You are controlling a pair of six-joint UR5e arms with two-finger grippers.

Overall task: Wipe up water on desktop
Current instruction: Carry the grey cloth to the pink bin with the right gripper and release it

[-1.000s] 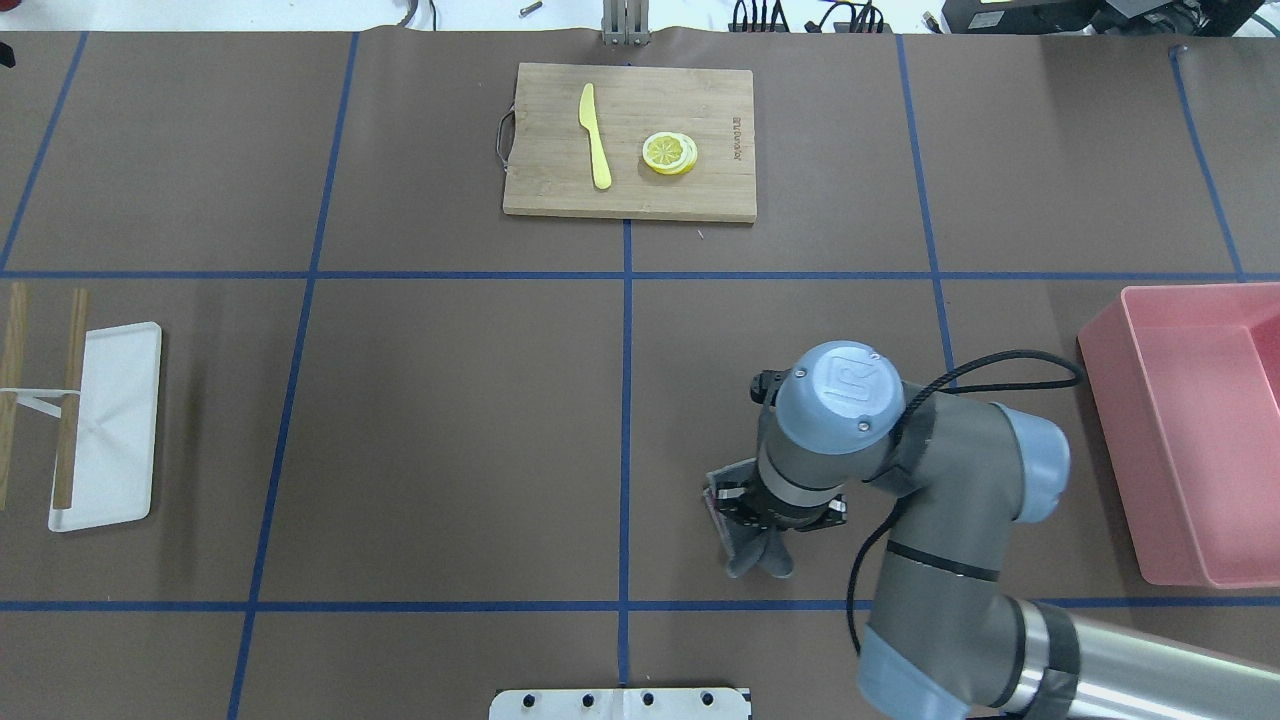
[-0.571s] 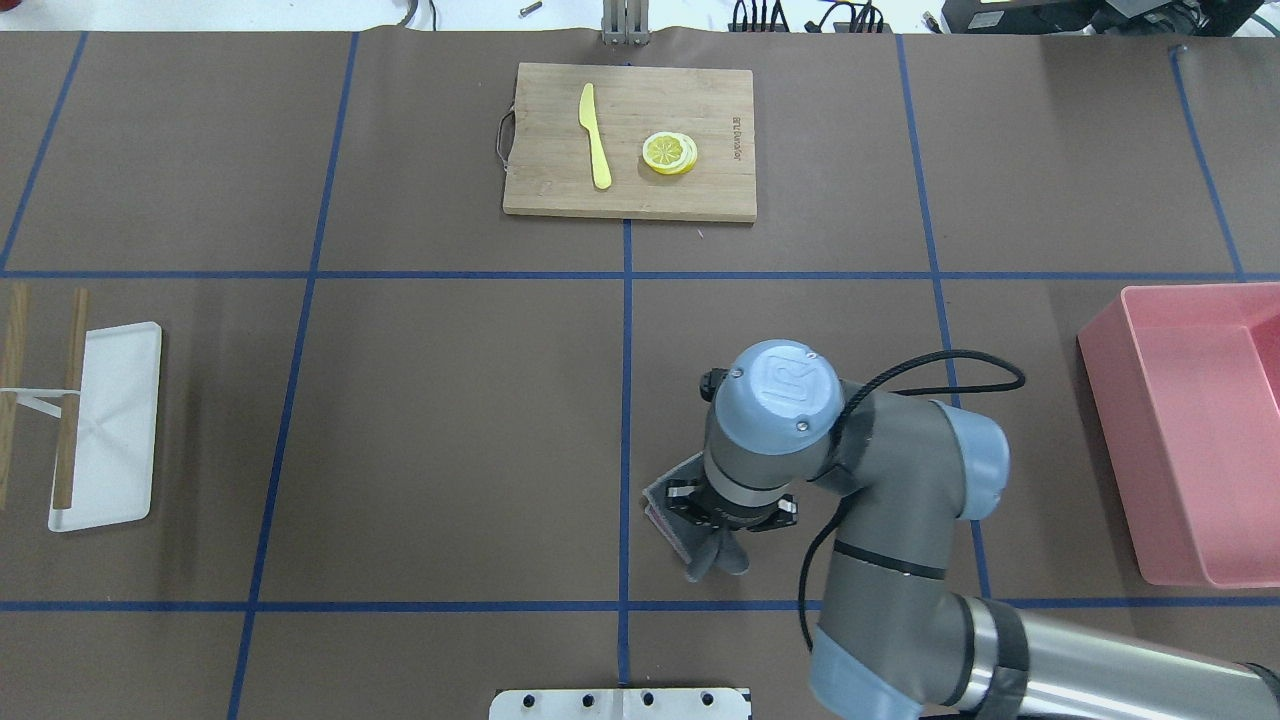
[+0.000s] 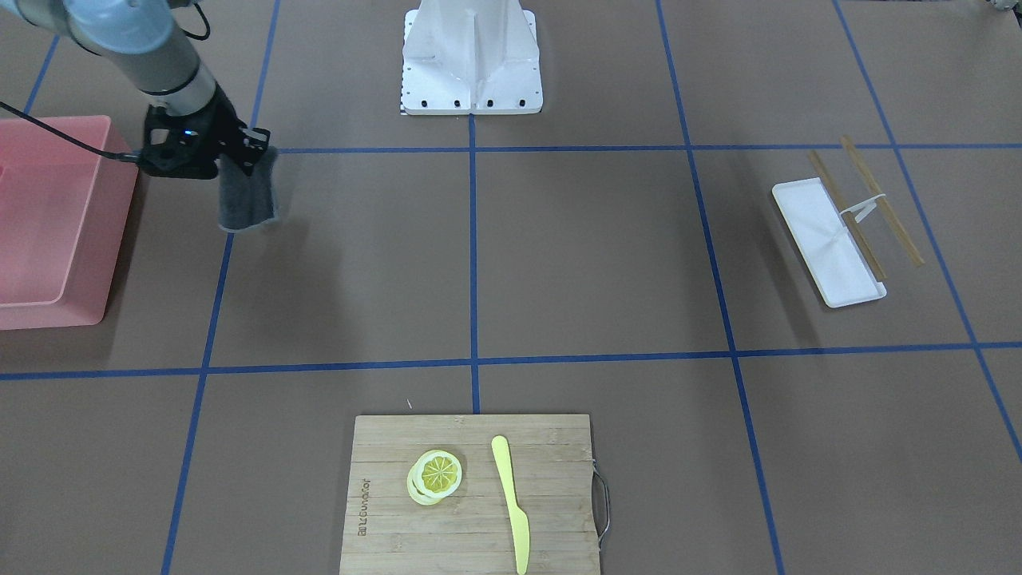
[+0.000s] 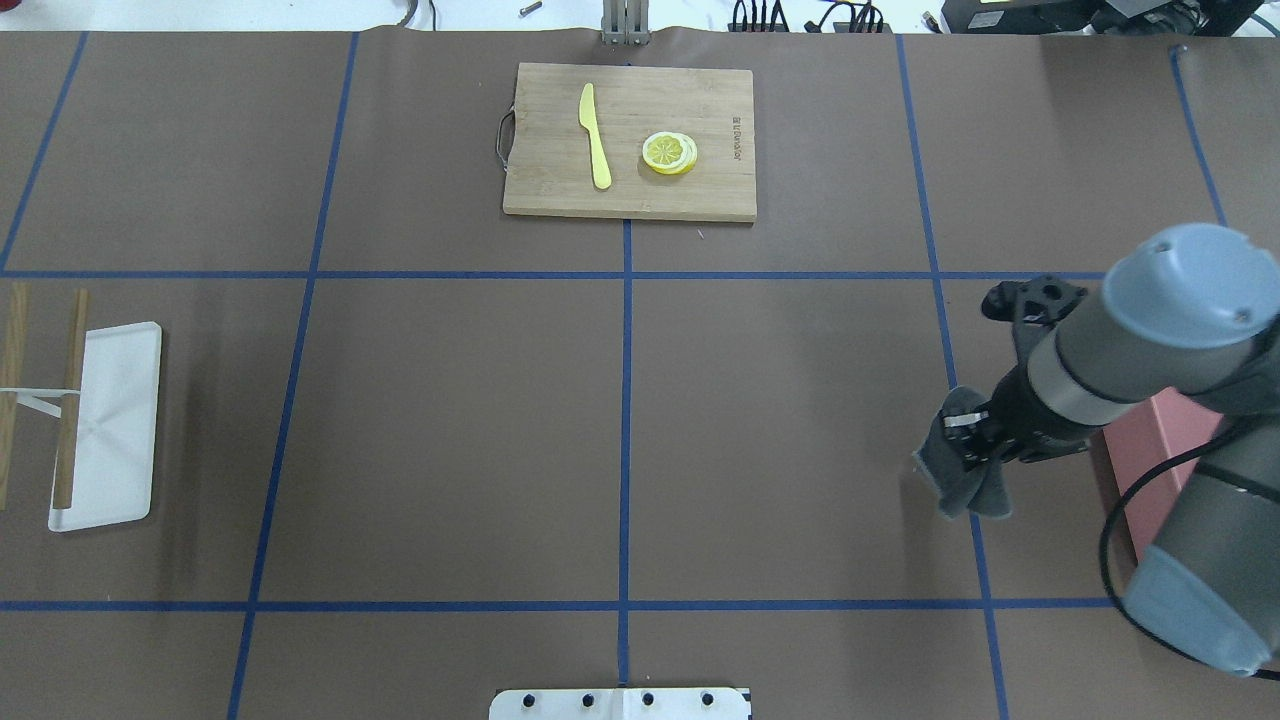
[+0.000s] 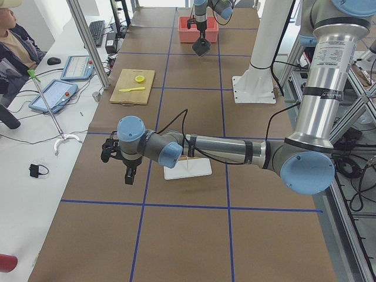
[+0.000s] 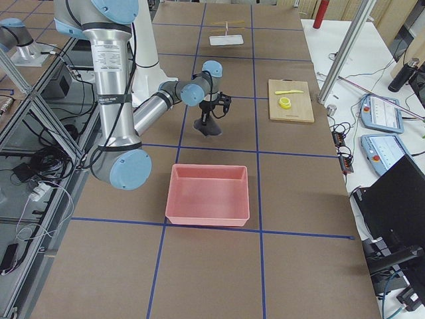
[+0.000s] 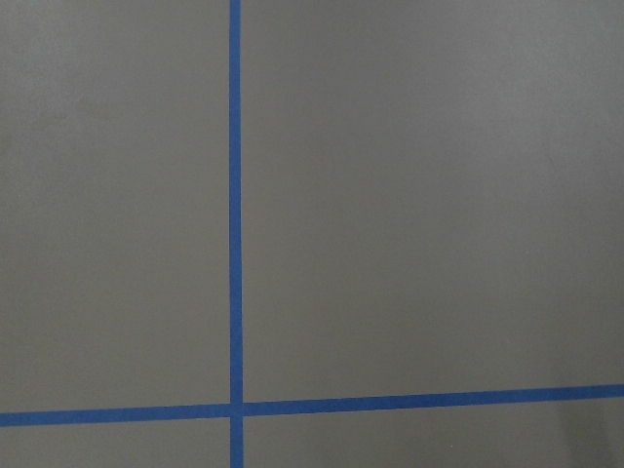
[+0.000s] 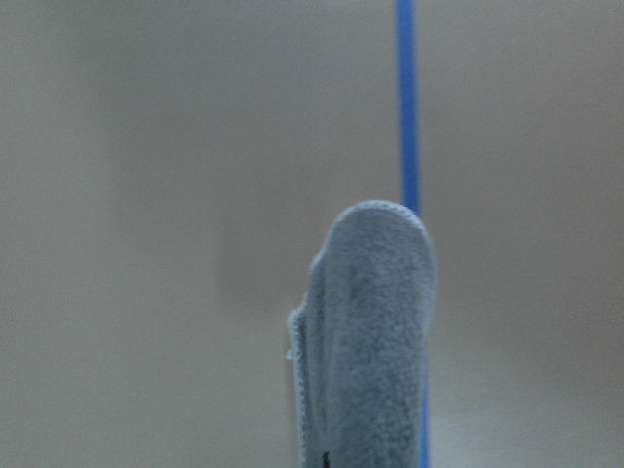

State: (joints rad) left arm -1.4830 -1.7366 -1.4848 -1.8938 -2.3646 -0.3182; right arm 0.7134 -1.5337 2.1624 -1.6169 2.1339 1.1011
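My right claw (image 4: 968, 445) was pinched tight on the top edge of the grey cloth (image 4: 970, 492), which hung limp over the tabletop (image 4: 450, 430) and looked soft and light.

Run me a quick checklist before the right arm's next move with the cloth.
1. Right gripper shut on cloth: ok.
2. Cloth hangs clear of desktop: ok.
3. Water left on desktop: cannot tell; no wet patch shows.
4. Bin close beside the cloth, empty: ok.
5. Left gripper far from the cloth: ok; open or shut: cannot tell.
6. Board far from the cloth: ok.
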